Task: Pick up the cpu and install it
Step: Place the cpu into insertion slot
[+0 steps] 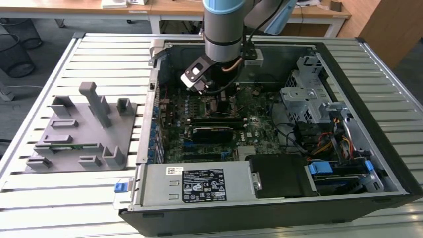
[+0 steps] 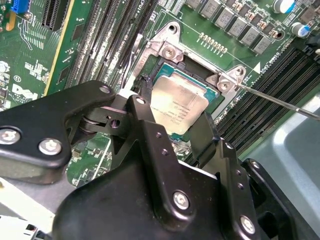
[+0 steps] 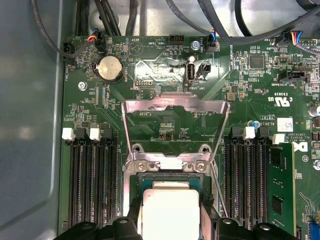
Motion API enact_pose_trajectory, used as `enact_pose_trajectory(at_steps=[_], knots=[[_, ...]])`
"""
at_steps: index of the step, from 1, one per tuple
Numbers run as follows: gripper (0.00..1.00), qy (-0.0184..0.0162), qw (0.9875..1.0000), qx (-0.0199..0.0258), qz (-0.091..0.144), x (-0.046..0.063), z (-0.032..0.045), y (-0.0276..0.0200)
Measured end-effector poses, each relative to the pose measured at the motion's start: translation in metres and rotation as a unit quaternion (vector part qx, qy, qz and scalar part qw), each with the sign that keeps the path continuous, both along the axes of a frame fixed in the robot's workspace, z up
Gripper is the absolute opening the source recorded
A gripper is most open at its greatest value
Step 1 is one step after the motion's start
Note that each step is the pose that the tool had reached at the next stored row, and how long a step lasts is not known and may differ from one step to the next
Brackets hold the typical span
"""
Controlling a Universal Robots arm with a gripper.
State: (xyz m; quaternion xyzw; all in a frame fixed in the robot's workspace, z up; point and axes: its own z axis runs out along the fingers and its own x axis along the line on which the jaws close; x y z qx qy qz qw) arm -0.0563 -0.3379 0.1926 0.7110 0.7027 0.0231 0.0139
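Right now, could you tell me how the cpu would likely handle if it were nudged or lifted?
The cpu is a thin flat metal-topped plate, so probably stiff and light. Its smooth top looks slippery. Flat, it should slide, not roll.

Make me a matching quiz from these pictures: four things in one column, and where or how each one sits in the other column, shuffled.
Things:
1. cpu
2. metal retention frame
3. coin battery
4. grey parts holder

Place or state:
A. swung up, open
B. on the slatted table, outside the computer case
C. held in the gripper
D. round, set flat on the motherboard

Pairs: 1-C, 2-A, 3-D, 4-B.
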Motion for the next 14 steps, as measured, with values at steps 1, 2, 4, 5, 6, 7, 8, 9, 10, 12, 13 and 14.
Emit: enact_pose_trajectory(at_steps=[1,2,4,5,6,7,8,9,10,12,13,14], knots=[[0.54,0.0000,1.0000,0.0000,0.000,0.0002,0.0000,0.0000],[0.54,0.0001,1.0000,0.0000,0.000,0.0004,0.0001,0.0000],[0.54,0.0001,1.0000,-0.0001,0.000,0.0005,0.0000,0.0000],[0.54,0.0001,1.0000,-0.0001,0.000,0.0005,0.0000,0.0000],[0.54,0.0001,1.0000,-0.0001,0.000,0.0005,-0.0002,0.0000],[0.54,0.0001,1.0000,-0.0001,0.000,0.0005,-0.0005,0.0000],[0.54,0.0001,1.0000,-0.0001,0.000,0.0005,-0.0008,0.0000],[0.54,0.0002,1.0000,-0.0002,0.000,0.0005,-0.0012,-0.0001],[0.54,0.0003,1.0000,-0.0003,0.000,0.0005,-0.0015,-0.0001],[0.54,0.0003,1.0000,-0.0004,0.000,0.0004,-0.0019,-0.0001],[0.54,0.0002,1.0000,-0.0003,0.000,0.0005,-0.0020,-0.0001],[0.54,0.0002,1.0000,-0.0002,0.000,0.0005,-0.0021,0.0000]])
